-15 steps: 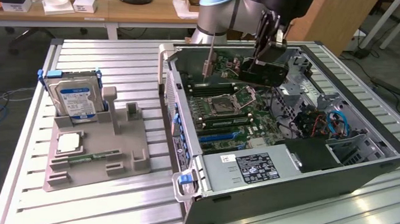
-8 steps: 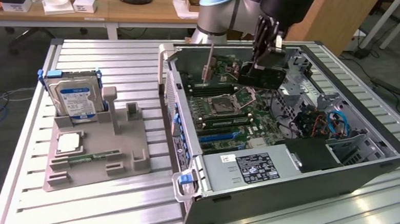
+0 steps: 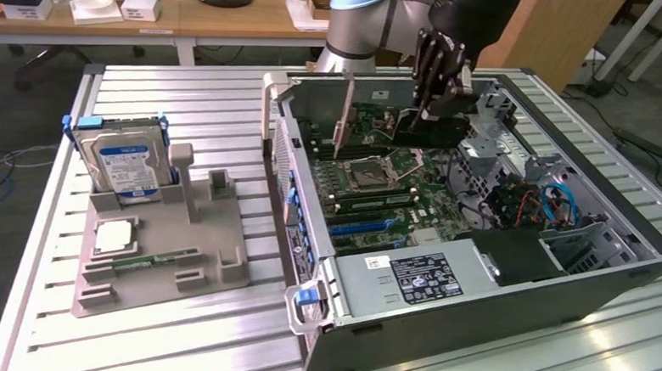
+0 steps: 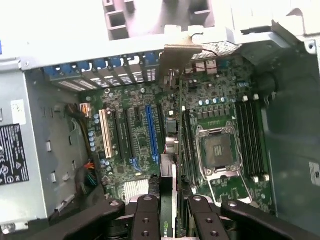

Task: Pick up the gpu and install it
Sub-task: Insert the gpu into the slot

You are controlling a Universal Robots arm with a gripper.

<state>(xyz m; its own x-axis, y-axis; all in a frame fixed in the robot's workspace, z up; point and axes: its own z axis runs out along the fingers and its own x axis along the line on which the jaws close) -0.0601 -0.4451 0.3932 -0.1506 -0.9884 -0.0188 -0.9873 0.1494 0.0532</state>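
While poised inside open PC case (image 3: 598, 276), grips gpu (image 4: 167, 175) by its upper edge in gripper (image 4: 174, 210), jaws closed partway onto card. Holds it upright, edge-down over motherboard (image 4: 140, 145), between blue expansion slot (image 4: 149, 130) and CPU socket (image 4: 219, 150), bracket (image 4: 182, 50) toward case rear, presumably to meet slot squarely. Apparently not yet seated.

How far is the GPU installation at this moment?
Done: the gpu is picked up and is inside the open computer case. In hand: the gripper clamps it edge-on over the motherboard slots. Left: it does not look seated in a slot yet.
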